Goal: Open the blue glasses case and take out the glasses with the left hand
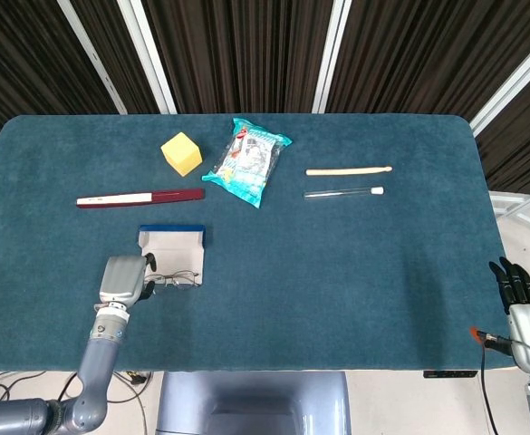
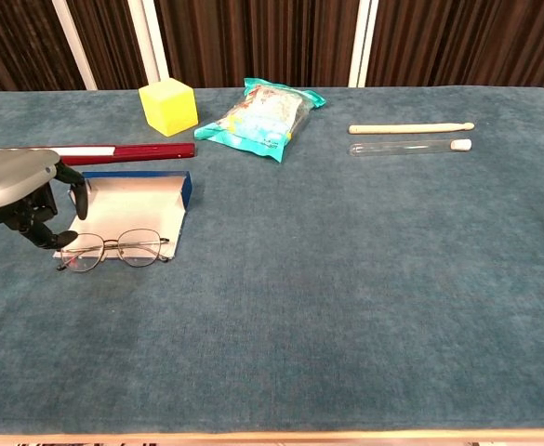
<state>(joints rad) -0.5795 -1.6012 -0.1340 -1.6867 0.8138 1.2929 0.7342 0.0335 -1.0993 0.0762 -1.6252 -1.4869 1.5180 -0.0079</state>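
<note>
Blue-edged, the glasses case (image 2: pixel 132 209) lies open on the teal table (image 2: pixel 346 279), white inside showing. The glasses (image 2: pixel 113 249) lie at its front edge, partly on the cloth. The left hand (image 2: pixel 32 200) sits just beside them, dark fingers (image 2: pixel 48 232) curled loosely downward near the frame's left end, holding nothing. The right hand (image 1: pixel 518 285) rests off the table's right edge, fingers roughly straight and empty.

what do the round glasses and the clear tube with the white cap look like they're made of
The round thin-rimmed glasses: probably metal wire, judging by the very slim dark frame, with clear lenses. The clear tube with the white cap: transparent glass or plastic, hard to tell which.
</note>
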